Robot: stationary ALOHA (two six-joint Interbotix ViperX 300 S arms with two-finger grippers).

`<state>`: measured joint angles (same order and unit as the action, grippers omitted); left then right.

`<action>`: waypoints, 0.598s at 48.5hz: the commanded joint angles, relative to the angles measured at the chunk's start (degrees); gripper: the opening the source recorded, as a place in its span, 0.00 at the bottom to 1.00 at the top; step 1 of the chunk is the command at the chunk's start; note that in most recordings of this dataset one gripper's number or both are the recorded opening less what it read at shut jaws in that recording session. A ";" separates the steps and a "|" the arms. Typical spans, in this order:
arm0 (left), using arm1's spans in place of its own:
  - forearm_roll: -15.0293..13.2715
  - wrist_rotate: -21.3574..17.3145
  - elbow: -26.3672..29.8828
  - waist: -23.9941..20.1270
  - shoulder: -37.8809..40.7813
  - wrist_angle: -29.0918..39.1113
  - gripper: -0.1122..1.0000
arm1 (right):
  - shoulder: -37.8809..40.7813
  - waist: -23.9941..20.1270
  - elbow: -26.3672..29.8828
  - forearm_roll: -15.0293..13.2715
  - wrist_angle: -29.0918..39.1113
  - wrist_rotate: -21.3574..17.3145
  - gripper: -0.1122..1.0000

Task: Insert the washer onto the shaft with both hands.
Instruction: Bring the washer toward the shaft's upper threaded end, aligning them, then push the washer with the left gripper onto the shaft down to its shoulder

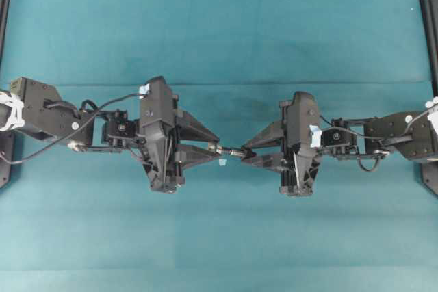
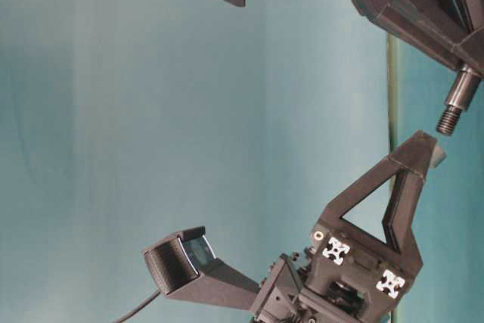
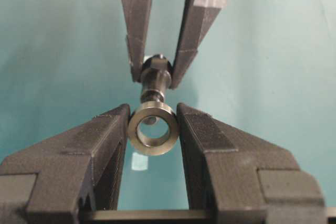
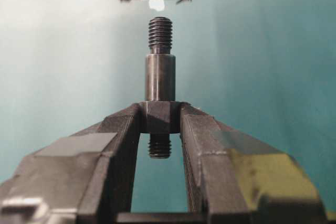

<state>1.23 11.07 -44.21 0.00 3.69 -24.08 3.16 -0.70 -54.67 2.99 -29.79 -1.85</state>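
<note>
- Alignment is the step in hand: left gripper (image 3: pixel 153 129) is clamped on the washer (image 3: pixel 153 128), right gripper (image 4: pixel 160 116) clamped on the shaft (image 4: pixel 159 77), both held above the table (image 1: pixel 219 32), threaded tip just short of the hole.
- Next move, I'd judge, calls for a straight push together along the axis.
- Pale scrap (image 1: pixel 222 163) lies below; nothing stands between the parts.

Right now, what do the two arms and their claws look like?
Both arms are black, each with thin black cables looping along the wrist. The left claw and right claw have hollow triangular fingers with a rough, grainy surface. Bits of pale blue tape mark the bodies, and white wrapping sits on the left arm's rear.
</note>
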 commanded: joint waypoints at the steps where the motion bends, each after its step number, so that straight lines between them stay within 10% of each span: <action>1: 0.00 0.18 0.88 0.18 -0.35 -0.62 0.43 | -0.35 -0.18 0.79 0.44 -1.23 -0.53 0.10; 29: 0.00 0.18 1.93 0.18 1.05 -0.62 0.43 | -0.35 -0.09 0.97 0.53 -1.93 -0.53 0.10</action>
<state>1.23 11.16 -43.42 0.00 4.83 -24.08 3.16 -0.70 -54.67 3.43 -30.94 -1.85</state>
